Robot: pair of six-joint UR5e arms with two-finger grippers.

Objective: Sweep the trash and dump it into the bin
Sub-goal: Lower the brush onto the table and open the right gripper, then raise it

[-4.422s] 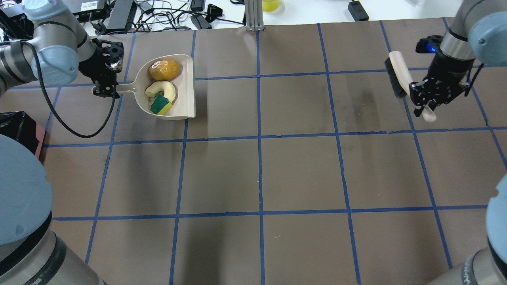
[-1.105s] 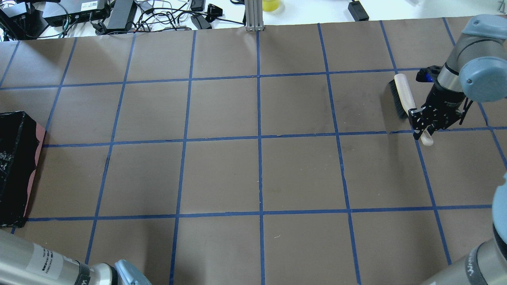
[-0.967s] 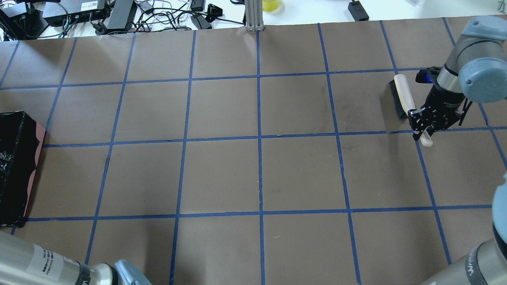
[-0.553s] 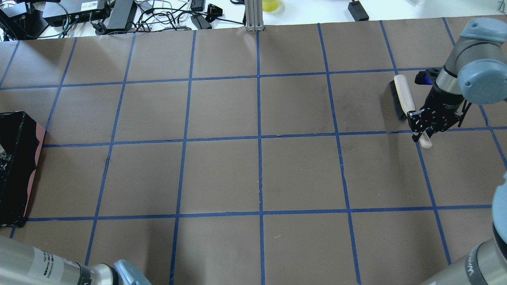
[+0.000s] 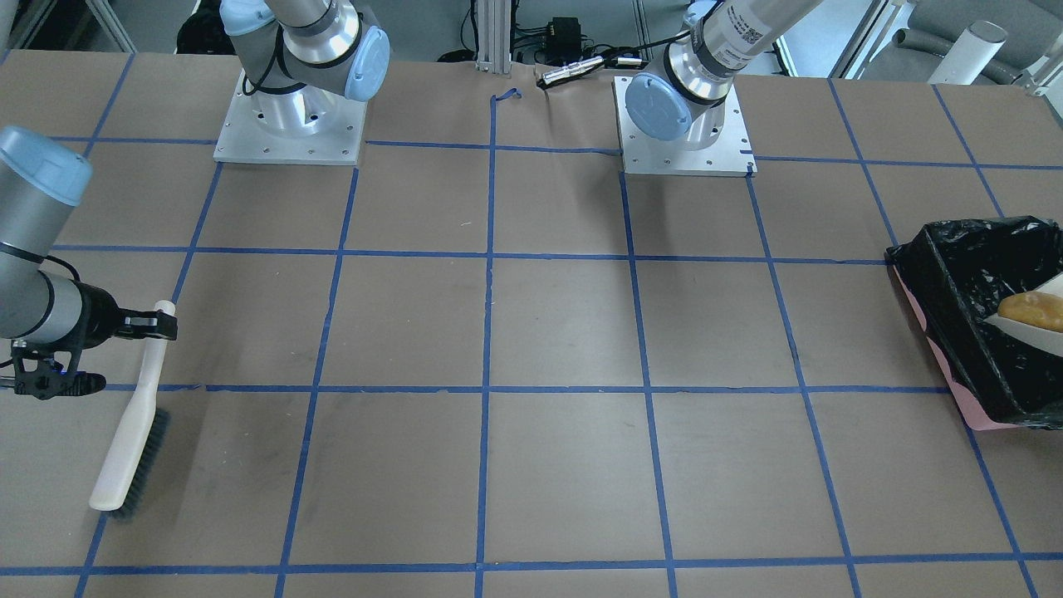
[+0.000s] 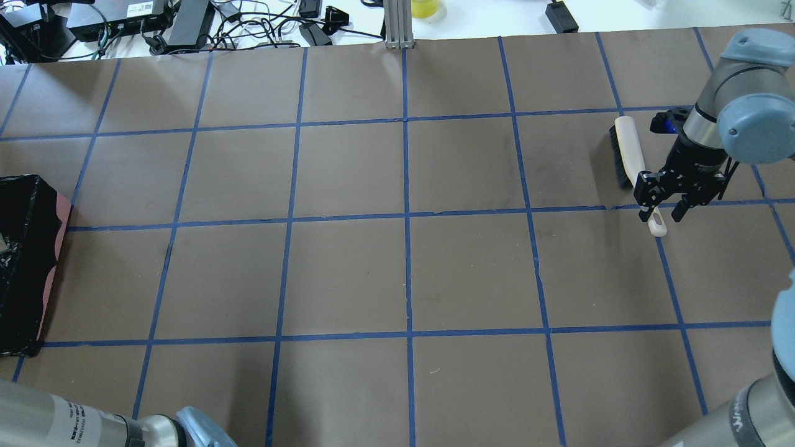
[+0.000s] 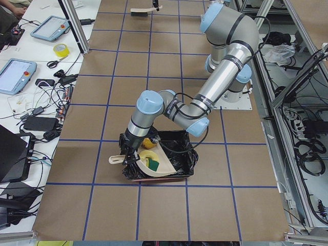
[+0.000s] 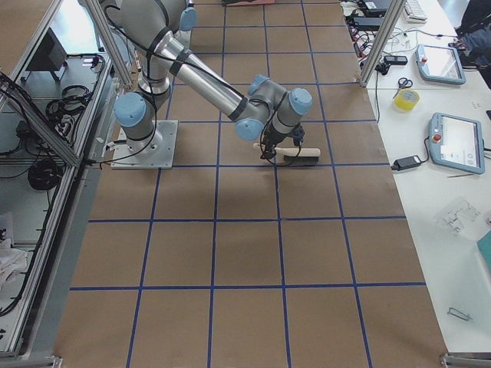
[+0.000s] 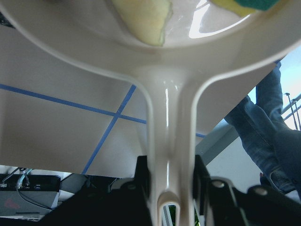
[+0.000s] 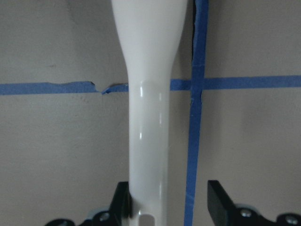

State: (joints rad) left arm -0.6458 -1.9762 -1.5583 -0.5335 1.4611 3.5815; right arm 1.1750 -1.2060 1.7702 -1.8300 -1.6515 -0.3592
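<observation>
Exterior left: dustpan (image 7: 166,165) tilted over bin (image 7: 185,156), trash (image 7: 150,160) not yet dumped.
Left gripper (image 9: 170,176) clamped its handle; right gripper (image 10: 170,202) gaped loose around the brush (image 6: 626,146).

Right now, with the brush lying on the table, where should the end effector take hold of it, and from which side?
Take the brush by its slim handle, near the free end, from straight above. It is narrow and straight-sided there, while the bristles stick out sideways at the wider head. The open right end effector straddles that part.
</observation>
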